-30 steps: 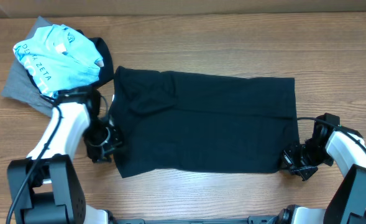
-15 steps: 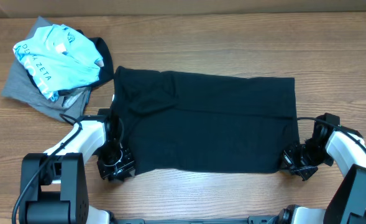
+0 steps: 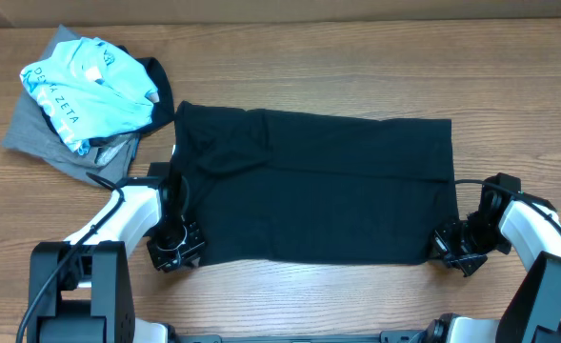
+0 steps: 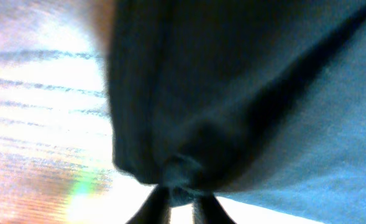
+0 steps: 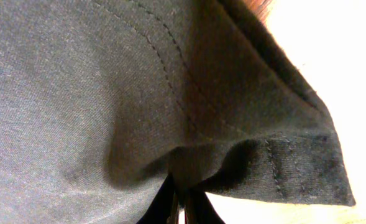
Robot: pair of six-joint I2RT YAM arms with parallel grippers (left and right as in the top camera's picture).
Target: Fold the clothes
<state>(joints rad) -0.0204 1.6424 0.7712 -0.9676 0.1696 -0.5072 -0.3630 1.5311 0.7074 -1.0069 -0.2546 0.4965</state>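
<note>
The clothes in play are a large black T-shirt (image 3: 318, 186), spread as a wide rectangle across the middle of the table. My left gripper (image 3: 185, 251) is at its near left corner, shut on a bunched bit of the fabric (image 4: 183, 171), which fills the left wrist view above the gripper (image 4: 180, 204). At the near right corner my right gripper (image 3: 444, 244) pinches the hem; in the right wrist view the stitched edge (image 5: 282, 168) puckers into the shut gripper (image 5: 181, 204).
A heap at the back left holds a light blue lettered tee (image 3: 85, 90) on top of a grey garment (image 3: 37, 143), with some dark cloth (image 3: 163, 90) beside them. Wooden table (image 3: 318, 295) shows all round the shirt.
My left gripper has slid from the shirt's left edge toward the near left corner and closed on the fabric there. The right gripper and the shirt have stayed put.
</note>
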